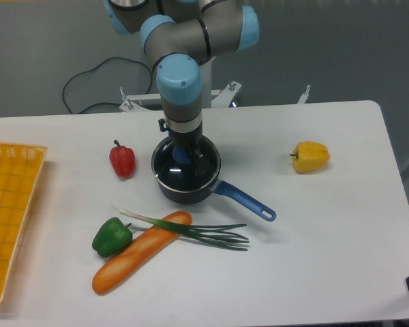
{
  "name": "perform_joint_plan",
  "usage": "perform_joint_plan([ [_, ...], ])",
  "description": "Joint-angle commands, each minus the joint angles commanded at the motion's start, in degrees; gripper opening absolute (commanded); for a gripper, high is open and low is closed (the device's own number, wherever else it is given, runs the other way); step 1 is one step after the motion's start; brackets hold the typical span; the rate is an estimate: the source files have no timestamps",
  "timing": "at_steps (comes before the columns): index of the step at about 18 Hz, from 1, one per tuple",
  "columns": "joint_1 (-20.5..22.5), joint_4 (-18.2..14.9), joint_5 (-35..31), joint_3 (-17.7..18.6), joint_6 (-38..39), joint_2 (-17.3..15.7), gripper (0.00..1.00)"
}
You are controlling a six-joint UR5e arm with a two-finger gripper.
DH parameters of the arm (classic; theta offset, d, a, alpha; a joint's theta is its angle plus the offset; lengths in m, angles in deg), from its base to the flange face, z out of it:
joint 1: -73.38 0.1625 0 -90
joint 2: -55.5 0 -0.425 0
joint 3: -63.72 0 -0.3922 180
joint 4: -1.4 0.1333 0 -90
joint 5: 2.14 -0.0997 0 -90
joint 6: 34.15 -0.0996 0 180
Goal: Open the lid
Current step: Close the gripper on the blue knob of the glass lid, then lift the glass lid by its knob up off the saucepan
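Observation:
A dark blue saucepan [184,191] with a long blue handle [245,201] stands in the middle of the white table. The glass lid [180,174] lies flat on the pan, and its blue knob [184,154] shows just under the arm's wrist. My gripper [185,151] points straight down onto the knob. The wrist hides most of the fingers, so whether they grip the knob does not show.
A red pepper [122,159] sits left of the pan and a yellow pepper [309,157] lies to the right. In front lie a green pepper [112,236], a baguette [141,251] and green onions [191,229]. A yellow basket [10,211] is at the left edge.

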Motion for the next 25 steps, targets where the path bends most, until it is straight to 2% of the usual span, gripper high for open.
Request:
perform_joint_plan([
  [1, 0.0, -0.09, 0.0, -0.09, 0.09, 0.0, 0.71],
  [3, 0.0, -0.09, -0.09, -0.26, 0.0, 0.0, 0.7],
  [5, -0.09, -0.18, -0.26, -0.44, 0.09, 0.09, 0.64],
  [18, 0.09, -0.97, -0.44, -1.49, 0.18, 0.09, 0.59],
  [22, 0.35, -4.56, -0.44, -3.6, 0.18, 0.09, 0.59],
  [25, 0.53, -4.83, -0.26, -4.13, 0.18, 0.09, 0.59],
])
